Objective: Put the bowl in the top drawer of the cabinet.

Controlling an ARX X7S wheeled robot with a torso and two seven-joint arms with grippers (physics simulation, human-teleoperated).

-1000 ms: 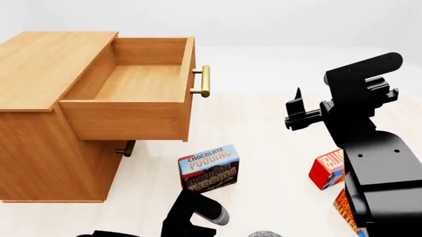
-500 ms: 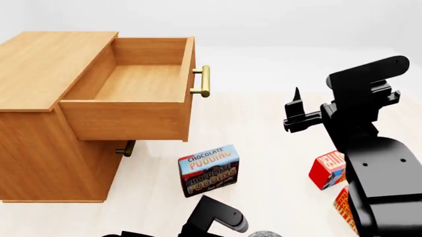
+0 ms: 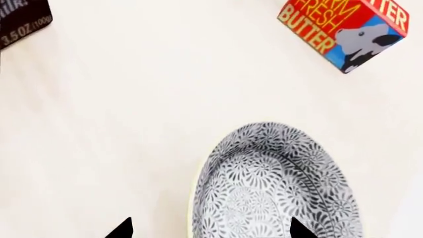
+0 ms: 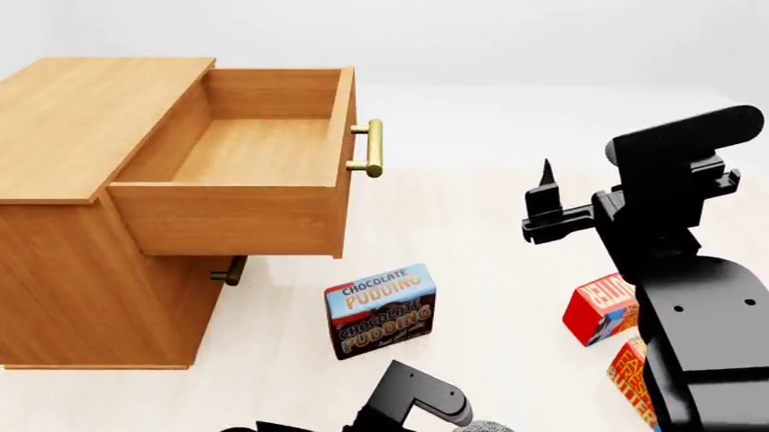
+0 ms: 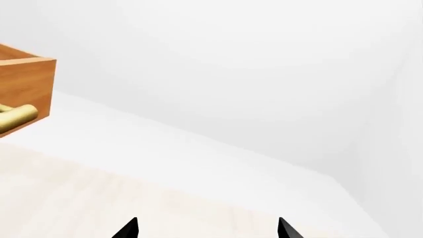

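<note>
A chocolate pudding box [image 4: 380,310] stands on the pale floor [image 4: 481,243] at lower centre of the head view. A red box [image 4: 597,310] lies at lower right. A butter box [image 3: 342,29] occupies the left wrist view's upper right.

A simulated test scene is shown: blank white walls, pale floor [image 4: 505,234], one wooden cabinet [image 4: 72,261], grocery boxes.

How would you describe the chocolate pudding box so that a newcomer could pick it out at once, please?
Start from the large wooden cabinet with its top drawer pulled open. On the pale floor just in front of it, below the drawer's brass handle, stands the chocolate pudding box. Unlike the red and orange boxes near the right arm, it is blue and dark brown and reads CHOCOLATE PUDDING.
</note>
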